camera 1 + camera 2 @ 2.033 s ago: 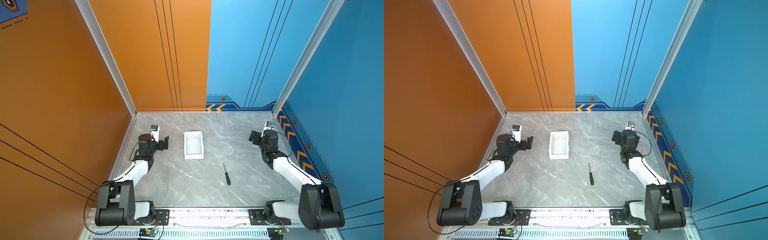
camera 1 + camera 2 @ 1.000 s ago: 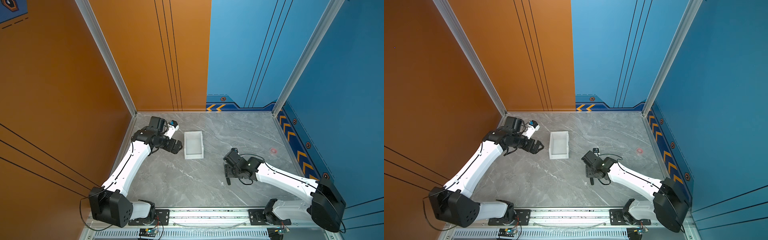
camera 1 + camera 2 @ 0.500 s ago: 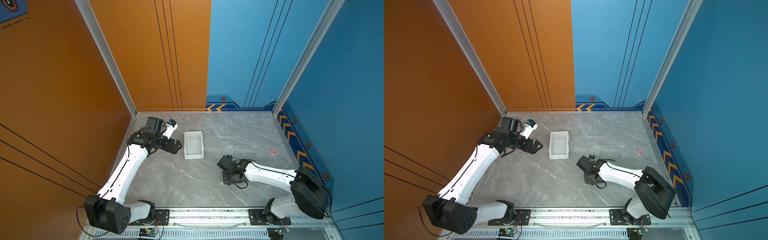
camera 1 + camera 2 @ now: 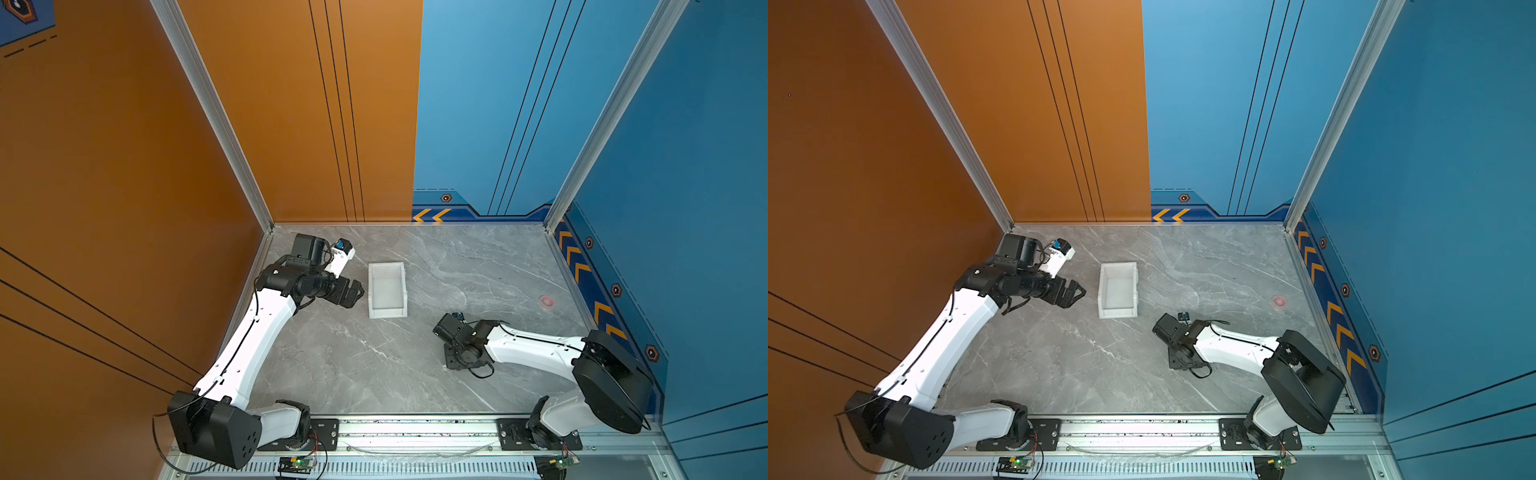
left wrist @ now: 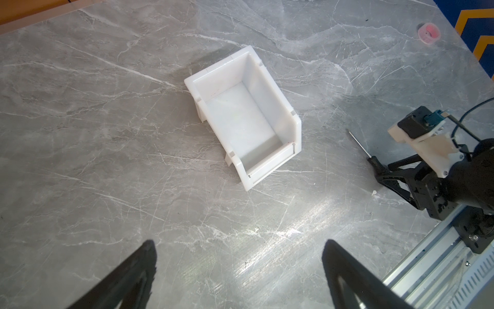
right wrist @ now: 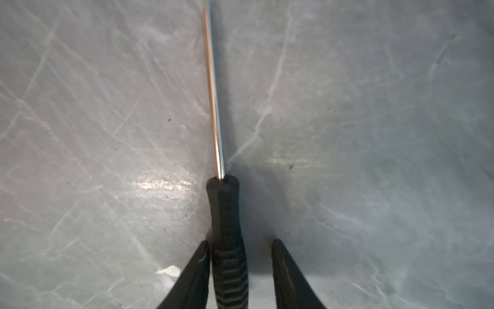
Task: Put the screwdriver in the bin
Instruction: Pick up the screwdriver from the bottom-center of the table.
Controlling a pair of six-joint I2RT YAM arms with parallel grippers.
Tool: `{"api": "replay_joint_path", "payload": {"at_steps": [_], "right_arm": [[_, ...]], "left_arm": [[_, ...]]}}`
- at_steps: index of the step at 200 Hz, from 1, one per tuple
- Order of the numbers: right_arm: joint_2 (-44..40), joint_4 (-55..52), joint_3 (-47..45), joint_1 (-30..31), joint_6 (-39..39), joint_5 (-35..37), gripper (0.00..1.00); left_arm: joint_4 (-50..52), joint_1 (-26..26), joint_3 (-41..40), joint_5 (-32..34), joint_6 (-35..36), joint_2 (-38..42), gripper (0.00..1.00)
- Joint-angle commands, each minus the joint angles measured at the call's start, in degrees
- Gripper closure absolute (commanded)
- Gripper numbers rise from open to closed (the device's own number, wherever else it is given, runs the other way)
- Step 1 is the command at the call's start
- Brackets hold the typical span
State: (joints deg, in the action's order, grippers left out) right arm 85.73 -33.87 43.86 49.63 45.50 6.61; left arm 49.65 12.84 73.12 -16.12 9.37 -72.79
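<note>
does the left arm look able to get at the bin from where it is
Probably yes. The left gripper hangs open right beside the bin, with only bare table between them. The bin stands empty, and the right gripper is off at the screwdriver, well away from that path.

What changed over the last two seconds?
Right gripper swung down from the table's right side to the screwdriver, jaws closing around its handle, not yet clamped. Left gripper rose and moved toward the bin, jaws open. Bin and screwdriver haven't moved.
</note>
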Motion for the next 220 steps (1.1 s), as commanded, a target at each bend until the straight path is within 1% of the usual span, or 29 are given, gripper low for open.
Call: {"api": "replay_joint_path", "payload": {"at_steps": [1,13,22,31,50,75,86,96,130,165,193,220], "right_arm": [[0.93,0.76,-1.67,0.47,1.13,-0.71,0.63],[1.01,1.04,-1.82,0.47,1.28,-0.88,0.64],[1.10,1.26,-1.93,0.47,1.22,-1.12,0.68],[1.19,1.26,-1.93,0.47,1.22,-1.16,0.70],[1.36,1.52,-2.03,0.47,0.87,-1.42,0.77],[0.98,1.43,-2.02,0.47,0.82,-1.35,0.79],[0.35,1.44,-2.02,0.47,0.82,-1.21,0.83],[-0.40,1.39,-1.96,0.47,0.73,-1.08,0.85],[-3.94,-0.54,-0.61,0.47,0.15,-0.06,0.85],[-7.92,-4.61,3.15,-0.29,-1.77,1.50,0.85],[-9.32,-7.38,7.81,-1.72,-4.16,2.04,0.85],[-7.91,-9.77,14.42,-2.77,-7.28,3.23,0.85]], "left_arm": [[1.42,0.43,-0.71,-0.87,-0.66,0.79,0.02],[1.40,0.47,-0.66,-0.85,-0.65,0.61,0.02],[1.42,0.45,-0.70,-0.93,-0.65,0.64,0.02],[1.42,0.51,-0.59,-1.04,-0.57,0.55,0.02],[1.42,0.71,-0.78,-2.20,-0.30,0.82,0.02],[1.42,1.08,-0.79,-2.01,-0.16,1.01,0.02],[1.46,1.12,-0.70,-1.45,-0.05,1.02,0.02],[1.43,1.09,-0.78,-0.96,0.28,1.21,0.02],[1.46,1.13,-1.22,1.51,1.33,1.66,0.02],[1.35,1.04,-2.49,4.30,2.39,2.73,0.02],[0.98,0.88,-4.55,5.84,4.24,4.25,0.02],[0.84,0.47,-7.25,7.48,5.90,5.87,0.02]]}}
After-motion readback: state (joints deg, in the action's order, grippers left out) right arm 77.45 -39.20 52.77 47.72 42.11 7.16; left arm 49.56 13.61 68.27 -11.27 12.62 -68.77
